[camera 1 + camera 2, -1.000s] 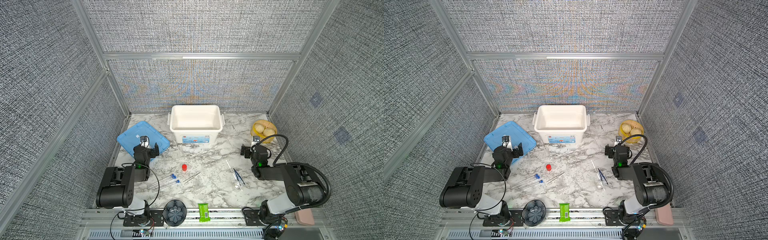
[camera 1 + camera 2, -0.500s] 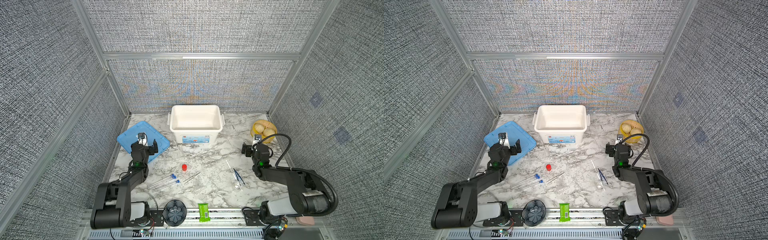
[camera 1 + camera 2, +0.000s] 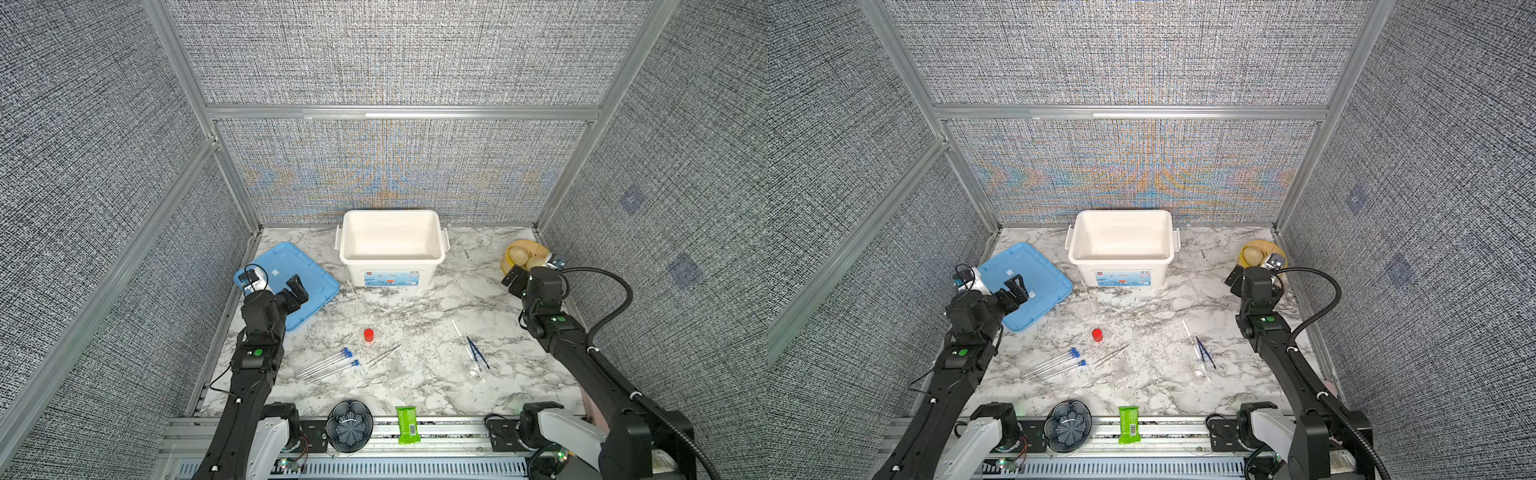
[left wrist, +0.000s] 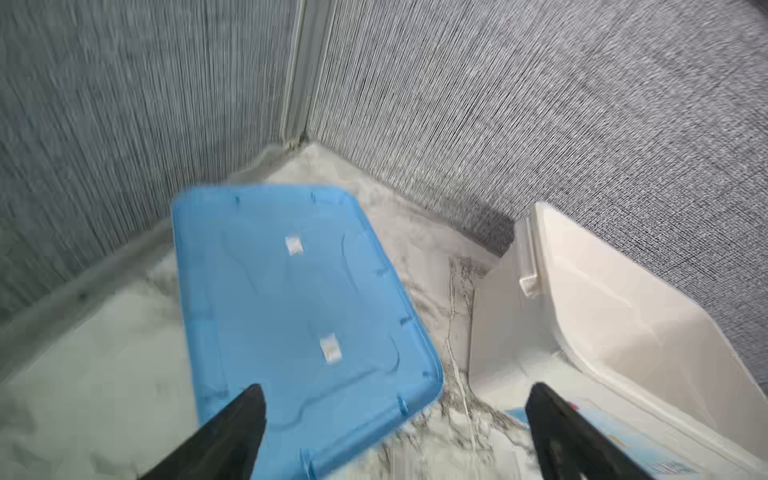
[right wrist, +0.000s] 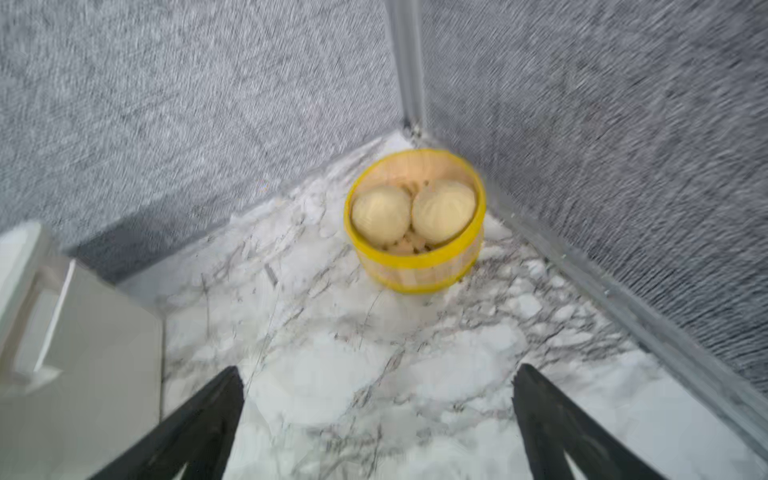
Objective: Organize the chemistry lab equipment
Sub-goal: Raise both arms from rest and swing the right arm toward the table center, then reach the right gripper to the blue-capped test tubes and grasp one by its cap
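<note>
Marble surface (image 3: 415,386) is carrying everything you are about to sort; nothing is sitting in the white bin (image 3: 390,272) at the back yet. Your left fingers (image 4: 232,432) are standing spread wide and holding nothing, hanging over the near edge of the blue lid (image 3: 286,266). Your right fingers (image 5: 199,424) are likewise gaping and empty, pointing at the yellow basket (image 5: 415,266) in the far right corner.

The three blue-capped tubes (image 3: 328,365) are lying side by side, frontward of the left fingers, with their long axis running diagonally and their caps pointing toward the middle. The left arm is sitting nearer to them, to the red-capped vial (image 3: 368,335) standing just beyond the caps, and to the silver tweezers (image 3: 384,355) beside them. The dark blue tweezers (image 3: 477,353), dropper (image 3: 459,332) and small glass piece (image 3: 475,371) are lying nearer the right arm, frontward and inward of its fingers, running roughly back to front.

Either arm, I am judging, is needing to swing frontward and turn across its item's axis. Bare marble is surrounding each cluster, leaving room.
</note>
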`<action>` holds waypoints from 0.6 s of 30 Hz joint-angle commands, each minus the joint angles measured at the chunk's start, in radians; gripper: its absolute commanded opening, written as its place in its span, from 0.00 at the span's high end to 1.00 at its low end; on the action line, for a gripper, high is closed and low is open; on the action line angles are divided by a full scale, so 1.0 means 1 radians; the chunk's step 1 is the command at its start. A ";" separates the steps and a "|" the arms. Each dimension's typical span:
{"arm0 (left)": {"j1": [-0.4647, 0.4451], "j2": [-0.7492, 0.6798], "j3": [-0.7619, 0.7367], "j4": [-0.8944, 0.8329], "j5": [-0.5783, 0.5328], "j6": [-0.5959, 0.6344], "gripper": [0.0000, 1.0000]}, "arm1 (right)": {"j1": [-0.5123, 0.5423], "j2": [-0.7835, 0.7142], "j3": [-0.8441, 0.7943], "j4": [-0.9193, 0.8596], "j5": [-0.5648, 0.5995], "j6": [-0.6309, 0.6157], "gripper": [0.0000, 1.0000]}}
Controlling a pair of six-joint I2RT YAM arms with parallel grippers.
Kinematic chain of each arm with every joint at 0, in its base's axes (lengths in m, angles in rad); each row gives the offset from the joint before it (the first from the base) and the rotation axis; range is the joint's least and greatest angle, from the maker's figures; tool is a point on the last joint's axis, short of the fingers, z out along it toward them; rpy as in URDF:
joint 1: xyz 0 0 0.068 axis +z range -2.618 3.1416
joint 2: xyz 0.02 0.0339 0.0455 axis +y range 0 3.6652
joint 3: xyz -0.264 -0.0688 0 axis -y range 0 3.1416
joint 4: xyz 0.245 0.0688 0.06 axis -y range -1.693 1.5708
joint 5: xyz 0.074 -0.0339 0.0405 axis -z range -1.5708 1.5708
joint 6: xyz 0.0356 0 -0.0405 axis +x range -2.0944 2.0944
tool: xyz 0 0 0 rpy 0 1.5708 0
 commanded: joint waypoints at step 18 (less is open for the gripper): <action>0.002 0.069 0.280 -0.719 0.311 0.135 0.01 | 0.634 0.191 0.412 -0.327 -0.748 -0.857 0.08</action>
